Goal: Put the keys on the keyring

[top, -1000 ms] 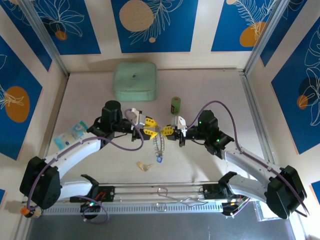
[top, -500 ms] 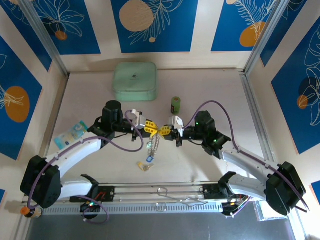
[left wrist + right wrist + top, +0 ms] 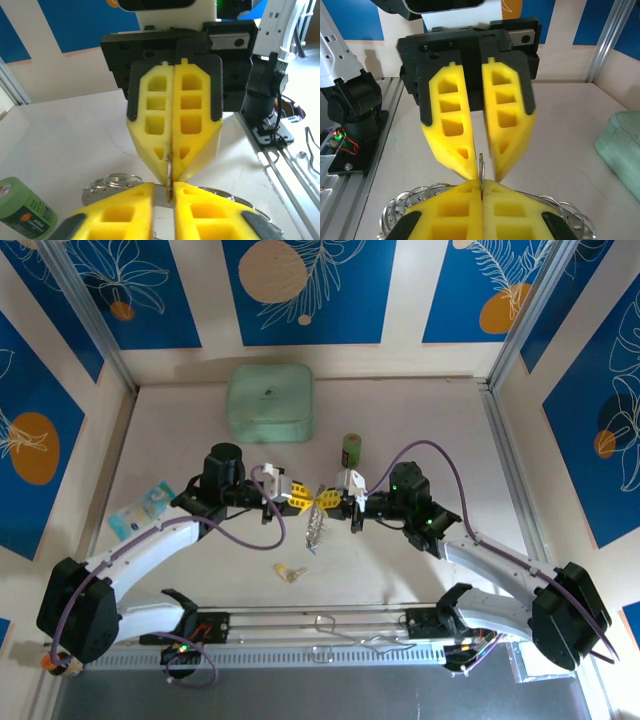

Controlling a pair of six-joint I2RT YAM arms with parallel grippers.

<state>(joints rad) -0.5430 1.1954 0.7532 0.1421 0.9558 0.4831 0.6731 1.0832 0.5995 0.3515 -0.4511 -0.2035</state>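
Note:
The keyring (image 3: 314,528) hangs between my two grippers above the table middle, a silvery hoop with coiled loops (image 3: 112,179) (image 3: 405,202). My right gripper (image 3: 327,498) (image 3: 481,189) is shut on the ring's thin wire. My left gripper (image 3: 300,497) (image 3: 164,202) faces it tip to tip with its jaws narrowly parted around the same wire, which lies against one finger (image 3: 215,210). A yellow-headed key (image 3: 288,571) lies on the table in front of the ring. I can just make out a small blue key head at the bottom of the ring.
A small upright green cylinder (image 3: 351,449) (image 3: 25,207) stands just behind the grippers. A mint-green square box (image 3: 269,403) (image 3: 620,145) sits at the back. A bluish paper note (image 3: 142,506) lies at the left beside the left arm.
Both grippers have shifted slightly away from the arm bases with the ring. The ring swung left and back, and the blue key that hung at its bottom now barely shows.

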